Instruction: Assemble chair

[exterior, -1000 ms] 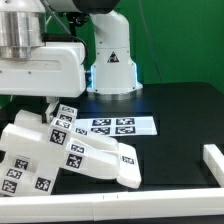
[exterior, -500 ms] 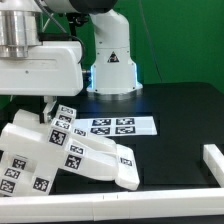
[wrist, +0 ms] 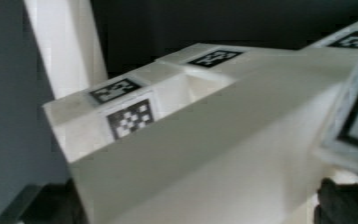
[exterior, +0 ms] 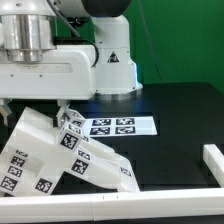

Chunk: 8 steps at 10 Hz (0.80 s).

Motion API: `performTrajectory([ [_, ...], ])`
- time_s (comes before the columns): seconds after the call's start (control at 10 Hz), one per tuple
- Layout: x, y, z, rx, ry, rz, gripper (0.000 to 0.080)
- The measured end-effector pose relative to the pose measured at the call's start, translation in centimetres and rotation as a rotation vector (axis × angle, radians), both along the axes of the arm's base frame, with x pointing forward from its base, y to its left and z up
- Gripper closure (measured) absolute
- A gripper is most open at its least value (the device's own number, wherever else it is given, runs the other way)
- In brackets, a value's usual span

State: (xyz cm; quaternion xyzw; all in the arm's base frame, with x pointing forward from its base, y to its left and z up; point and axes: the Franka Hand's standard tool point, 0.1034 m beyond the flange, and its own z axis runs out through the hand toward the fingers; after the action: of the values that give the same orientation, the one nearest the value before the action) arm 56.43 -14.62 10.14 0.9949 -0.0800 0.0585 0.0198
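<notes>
Exterior view: fingers (exterior: 62,108) spread wide, empty, above tilted chair (exterior: 60,155) on desk (exterior: 180,120); could topple if nudged.

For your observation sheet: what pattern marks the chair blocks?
Black-and-white square tags on the white chair; clearest in the exterior view.

You have the chair (exterior: 60,155) parts lying tilted on the table (exterior: 180,120) at the exterior view's left, near the front edge, joined together. Just behind them, toward the middle, the marker board (exterior: 125,126) lies flat. Behind that stands the arm's base (exterior: 115,65). The border rail (exterior: 213,160) sits at the exterior view's right, well apart from the chair. The arm's wrist hangs over the parts; in the wrist view one block (wrist: 176,130) fills the frame, probably directly below.
</notes>
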Motion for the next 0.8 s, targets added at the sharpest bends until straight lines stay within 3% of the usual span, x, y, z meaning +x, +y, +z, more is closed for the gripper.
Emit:
performTrajectory([
  [0.6, 1.4, 5.8, -0.1, 0.023, -0.018, -0.058, 0.0150],
  [0.7, 1.6, 6.3, 0.3, 0.009, -0.014, -0.057, 0.0150],
  [0.8, 1.8, 5.8, 0.8, -0.031, -0.010, -0.045, 0.0150],
])
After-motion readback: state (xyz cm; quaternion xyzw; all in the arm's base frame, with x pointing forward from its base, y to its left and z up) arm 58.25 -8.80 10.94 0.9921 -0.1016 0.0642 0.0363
